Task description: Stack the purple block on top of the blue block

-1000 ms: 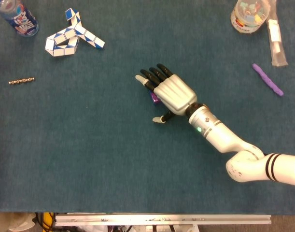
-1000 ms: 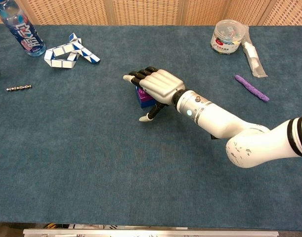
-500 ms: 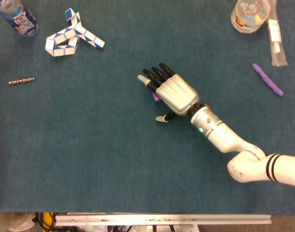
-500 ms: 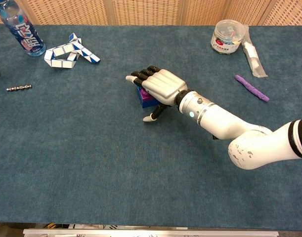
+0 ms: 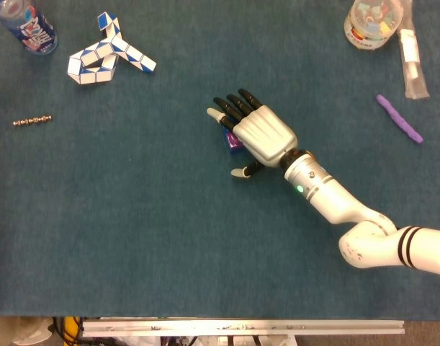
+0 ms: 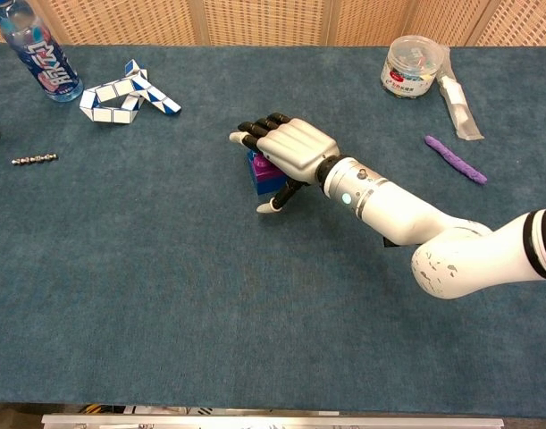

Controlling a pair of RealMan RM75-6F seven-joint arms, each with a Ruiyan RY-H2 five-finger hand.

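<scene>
One arm reaches to frame centre, its right hand (image 6: 289,148) palm-down over the stack; whether it grips, I cannot tell. The purple block (image 6: 266,167) apparently sits on the blue block (image 6: 259,180), leaving only withdrawal.

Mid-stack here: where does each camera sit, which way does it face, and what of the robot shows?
Head view: high above, looking nearly straight down on the table; shows the right hand and forearm over the purple block.
Chest view: lower, angled forward toward the back wall; same hand, arm, blue block.
Shared: hand, blocks, bottle, folding puzzle.
</scene>
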